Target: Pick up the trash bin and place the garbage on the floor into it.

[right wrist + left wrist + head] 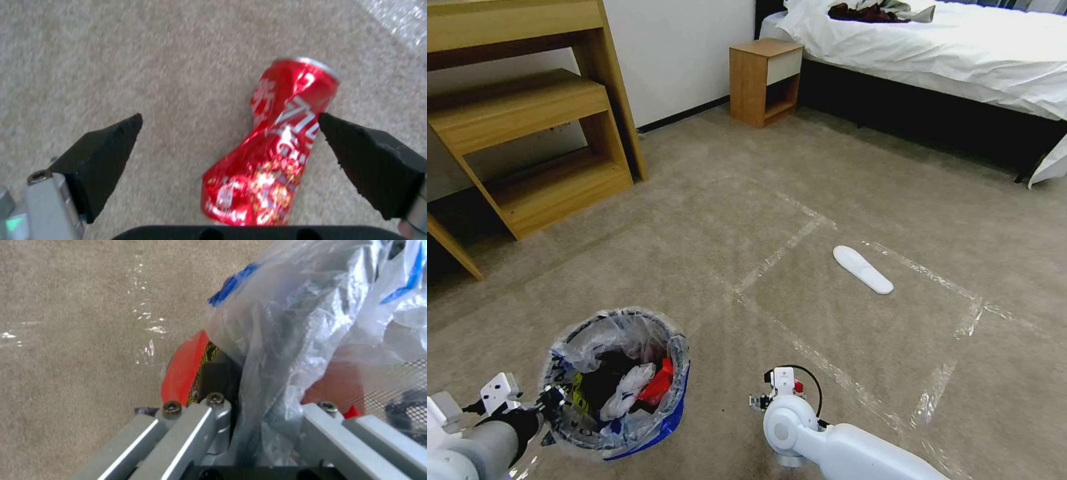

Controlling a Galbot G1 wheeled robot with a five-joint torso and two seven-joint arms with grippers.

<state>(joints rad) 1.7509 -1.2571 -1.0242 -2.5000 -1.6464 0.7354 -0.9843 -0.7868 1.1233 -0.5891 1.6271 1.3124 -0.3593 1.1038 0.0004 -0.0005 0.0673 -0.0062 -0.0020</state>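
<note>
The trash bin (620,380), blue-banded and lined with a crinkled clear bag, is at the lower left of the head view with red, white and dark litter inside. My left gripper (550,400) is shut on its near rim; the left wrist view shows the fingers (200,426) clamping rim and bag (285,340) beside the red litter (182,373). My right gripper (777,393) points down at the floor (840,167) and stands open. A crushed red can (271,146) lies on the carpet between its black pads (102,153), nearer one pad and untouched. A white insole (862,269) lies farther out.
A wooden desk with shelves (527,120) stands at the far left, a nightstand (764,80) against the back wall and a bed (947,47) at the far right. Shiny tape strips (827,363) cross the open carpet between them.
</note>
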